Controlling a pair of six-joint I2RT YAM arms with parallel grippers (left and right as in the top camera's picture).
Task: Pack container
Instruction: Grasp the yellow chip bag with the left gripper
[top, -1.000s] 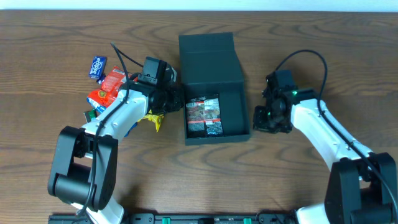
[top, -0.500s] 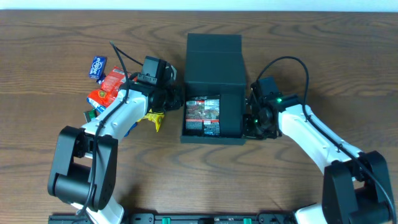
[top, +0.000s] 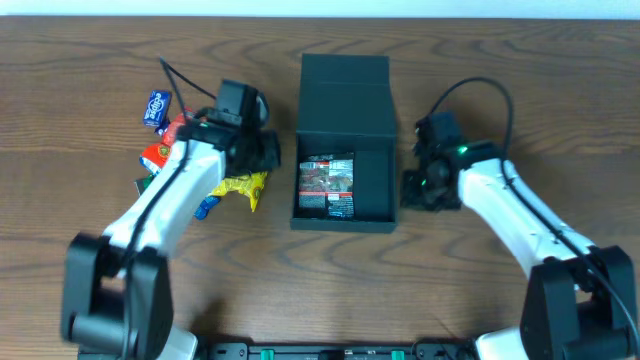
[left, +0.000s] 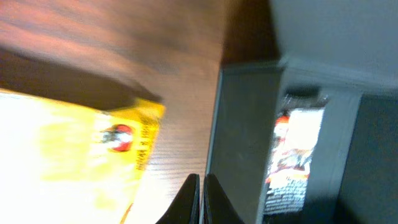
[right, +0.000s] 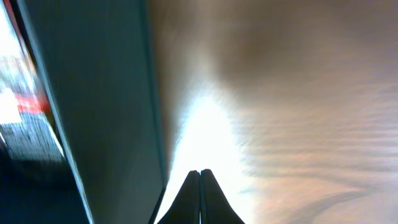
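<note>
L gripper (left: 200, 193), R gripper (right: 199, 183): tips together, empty.
Each beside container (top: 345, 105) – flap lid back, one packet (top: 327, 186) inside.

**Two white-and-black arms, black wrist blocks, loose cables**

Left arm (top: 165, 200) is showing a white shell over its long links, with bulky black rounded joint housings (top: 100, 300) near the base. Right arm (top: 510, 205) is wearing the same white shell and black housings. Both are ending in boxy black wrist blocks. A thin black left cable (top: 175, 80) is looping off the left block. A longer black right cable (top: 480, 83) is arching over the right one. A small green light (top: 462, 152) is glowing on the right block. Left gripper (left: 201, 198) is showing two dark, smooth fingers tapering to narrow tips. Right gripper (right: 199, 194) is showing the same dark wedge-shaped fingers. Left arm is looking motion-blurred overhead.
</note>
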